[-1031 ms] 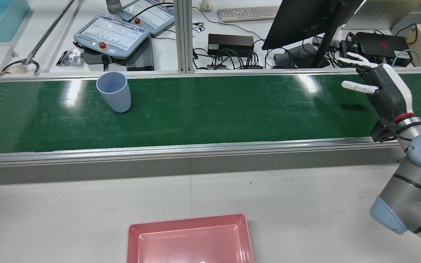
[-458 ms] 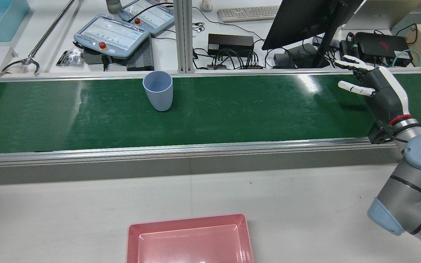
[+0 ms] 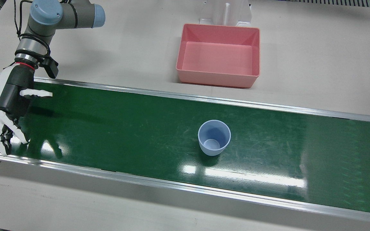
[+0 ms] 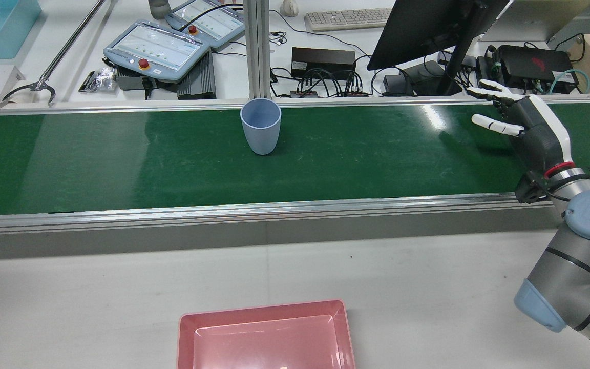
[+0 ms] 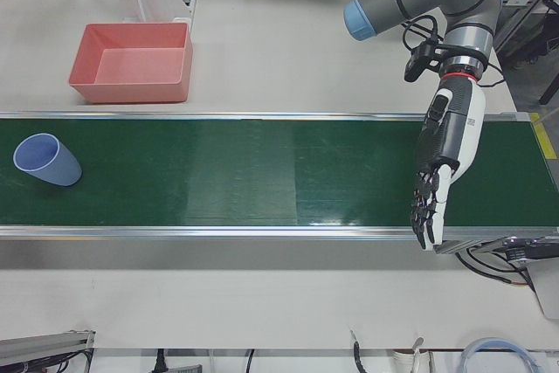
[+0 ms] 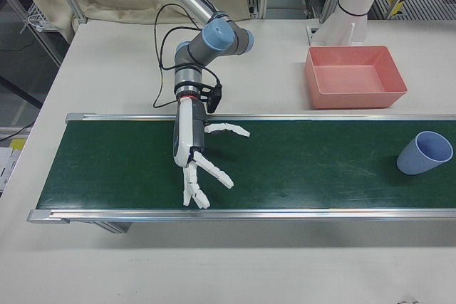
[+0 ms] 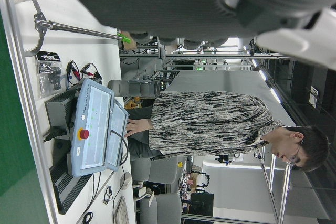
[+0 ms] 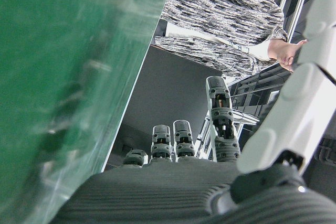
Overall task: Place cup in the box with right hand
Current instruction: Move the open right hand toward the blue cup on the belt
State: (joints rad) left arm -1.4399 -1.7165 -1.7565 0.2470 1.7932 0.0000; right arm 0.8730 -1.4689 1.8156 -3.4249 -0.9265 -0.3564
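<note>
Nothing of the task is done yet, as far as these views show; the blue cup point(image 3: 214, 138) stands upright and empty on the green belt point(image 3: 124, 128) that runs across the tabletop point(image 3: 300, 64), toward the belt's far edge from the robot; the pink box point(image 3: 218, 27) sits empty on the bare tabletop on the robot's side of the belt, roughly in line with the cup and apart from it; the right hand point(image 3: 10, 106) hovers over the belt well apart from the cup, fingers spread wide and thumb held out, holding nothing, its palm turned along the belt toward the cup; the left hand point(image 5: 441, 163) hangs over the other end of the belt, fingers extended and empty, taking no part. What is left, by my judgement, is the whole sequence: bringing the right hand and the cup together, closing the fingers round its wall, lifting it off the belt, carrying it back over the belt's near rail, and setting it down inside the box.
</note>
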